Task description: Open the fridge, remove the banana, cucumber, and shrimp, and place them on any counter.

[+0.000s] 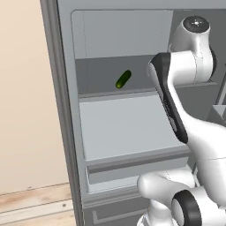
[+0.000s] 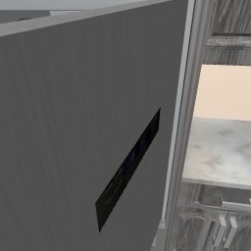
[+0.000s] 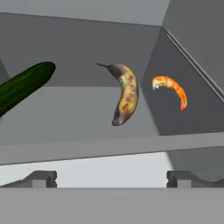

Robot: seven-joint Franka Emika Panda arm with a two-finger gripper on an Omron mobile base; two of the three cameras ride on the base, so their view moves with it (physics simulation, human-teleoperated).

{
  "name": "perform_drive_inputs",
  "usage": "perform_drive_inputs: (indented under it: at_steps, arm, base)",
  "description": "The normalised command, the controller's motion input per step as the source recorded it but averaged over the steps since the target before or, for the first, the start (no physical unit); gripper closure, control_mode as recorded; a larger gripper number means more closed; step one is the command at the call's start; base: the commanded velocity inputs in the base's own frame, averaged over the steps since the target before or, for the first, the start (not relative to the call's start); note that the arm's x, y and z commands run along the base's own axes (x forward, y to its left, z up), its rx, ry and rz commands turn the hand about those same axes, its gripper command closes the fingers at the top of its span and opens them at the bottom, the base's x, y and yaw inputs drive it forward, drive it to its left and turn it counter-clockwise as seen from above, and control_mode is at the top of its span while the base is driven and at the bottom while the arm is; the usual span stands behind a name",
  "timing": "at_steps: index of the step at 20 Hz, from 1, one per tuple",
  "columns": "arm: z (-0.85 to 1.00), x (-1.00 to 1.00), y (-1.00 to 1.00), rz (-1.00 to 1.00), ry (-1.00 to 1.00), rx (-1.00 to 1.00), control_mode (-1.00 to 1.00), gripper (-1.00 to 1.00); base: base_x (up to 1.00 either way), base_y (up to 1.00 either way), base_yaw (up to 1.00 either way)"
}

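Observation:
The fridge [image 1: 66, 132] stands open, its dark door [image 2: 73, 122] swung wide in the right base view. On a pale inner shelf [image 3: 78, 113] lie the dark green cucumber [image 3: 24, 85] at the left, the brown-mottled banana [image 3: 125, 94] in the middle and the small orange shrimp [image 3: 173, 89] at the right by the side wall. The cucumber [image 1: 123, 79] also shows on that upper shelf in the left base view. My gripper [image 3: 111, 179] is open in front of the shelf's edge, short of the banana, with nothing between its fingertips [image 3: 41, 178].
The shelf's front lip [image 3: 109, 146] runs across just beyond the fingers. A lower shelf [image 1: 128, 128] and a drawer [image 1: 132, 170] sit beneath. Beyond the door's edge lies a counter [image 2: 220, 147] with a pale marbled top and grey cabinets below. The black dispenser panel [image 2: 130, 166] is on the door.

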Motion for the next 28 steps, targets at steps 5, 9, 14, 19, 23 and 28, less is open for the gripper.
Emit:
perform_drive_inputs:
  at_steps: [5,9,14,19,23,28]
  arm:
    - [-0.31,0.21,-0.16,-0.03,-0.01,0.0,-1.0,-1.0]
    - [-0.32,0.36,-0.23,0.0,0.0,0.0,-1.0,-1.0]
    - [-0.41,0.44,-0.19,0.0,-0.03,0.0,-1.0,-1.0]
    - [-0.26,0.64,-0.14,-0.02,-0.01,0.0,-1.0,-1.0]
    - [-0.03,0.51,-0.04,-0.04,-0.03,0.0,-1.0,-1.0]
    - [-0.11,0.42,-0.13,-0.04,0.0,0.0,-1.0,-1.0]
  base:
    - [0.0,0.0,0.0]
    - [0.0,0.0,0.0]
    - [0.0,0.0,0.0]
    - [0.0,0.0,0.0]
    - [0.0,0.0,0.0]
    - [0.0,0.0,0.0]
